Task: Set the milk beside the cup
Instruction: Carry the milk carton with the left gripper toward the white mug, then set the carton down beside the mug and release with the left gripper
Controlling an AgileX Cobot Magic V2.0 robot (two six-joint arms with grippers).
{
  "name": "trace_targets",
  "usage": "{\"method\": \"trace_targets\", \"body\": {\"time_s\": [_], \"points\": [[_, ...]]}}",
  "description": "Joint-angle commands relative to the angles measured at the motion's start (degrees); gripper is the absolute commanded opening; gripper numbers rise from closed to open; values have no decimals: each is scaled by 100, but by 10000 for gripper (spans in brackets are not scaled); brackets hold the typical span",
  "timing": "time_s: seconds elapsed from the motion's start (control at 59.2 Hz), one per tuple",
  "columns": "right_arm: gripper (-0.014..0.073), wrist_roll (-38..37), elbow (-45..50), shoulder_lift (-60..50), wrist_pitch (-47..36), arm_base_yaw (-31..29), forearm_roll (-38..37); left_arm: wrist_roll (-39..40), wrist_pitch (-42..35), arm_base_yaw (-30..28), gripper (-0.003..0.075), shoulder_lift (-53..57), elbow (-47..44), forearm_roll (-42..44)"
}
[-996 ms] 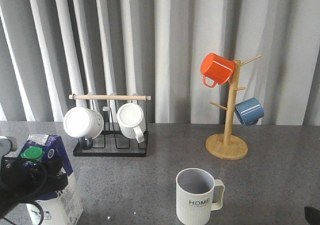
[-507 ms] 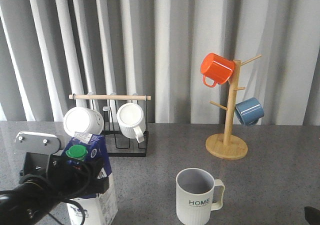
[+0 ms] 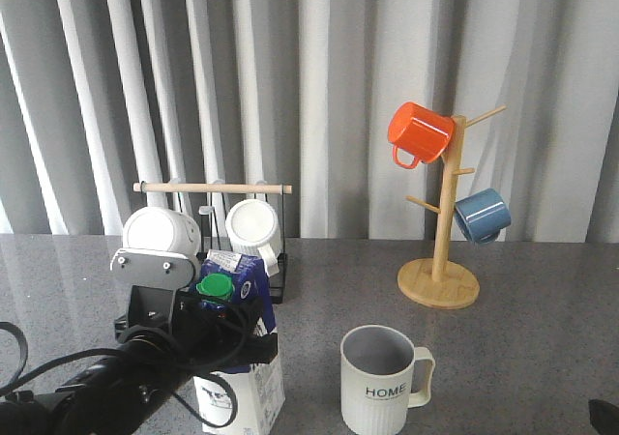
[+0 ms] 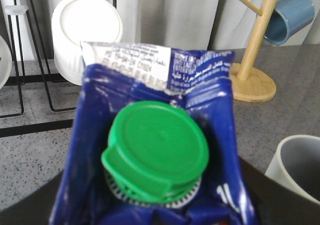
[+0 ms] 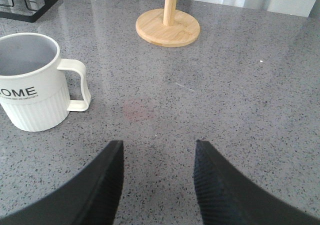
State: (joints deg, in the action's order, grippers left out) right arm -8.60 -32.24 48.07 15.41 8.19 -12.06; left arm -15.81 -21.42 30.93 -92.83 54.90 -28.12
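- Your front view shows the milk (image 3: 237, 343) left of the cup (image 3: 380, 380), apart; your left wrist view mostly fills with its blue top and green cap (image 4: 156, 155).
- Your left gripper (image 3: 198, 343) clamps the carton; the right gripper (image 5: 156, 182) is half open, empty.

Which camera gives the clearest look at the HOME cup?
The right wrist view: the cup shows nearly whole, with handle, ribs and most of the lettering. The front view cuts off its base at the frame edge. The left wrist view catches only a slice of rim.
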Motion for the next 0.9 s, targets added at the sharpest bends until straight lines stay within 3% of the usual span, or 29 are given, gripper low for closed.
{"method": "trace_targets", "body": {"time_s": [0.0,0.186,0.54,0.659,0.878], "points": [[328,42,-163,-55,-364,-46,-81,-20,-492,58,406,124,293,-21],[328,42,-163,-55,-364,-46,-81,-580,-463,58,406,12,370,-85],[328,42,-163,-55,-364,-46,-81,-584,-454,58,410,6,378,-368],[328,42,-163,-55,-364,-46,-81,-584,-454,53,453,6,378,-368],[328,42,-163,-55,-364,-46,-81,-584,-470,53,603,11,378,-373]]}}
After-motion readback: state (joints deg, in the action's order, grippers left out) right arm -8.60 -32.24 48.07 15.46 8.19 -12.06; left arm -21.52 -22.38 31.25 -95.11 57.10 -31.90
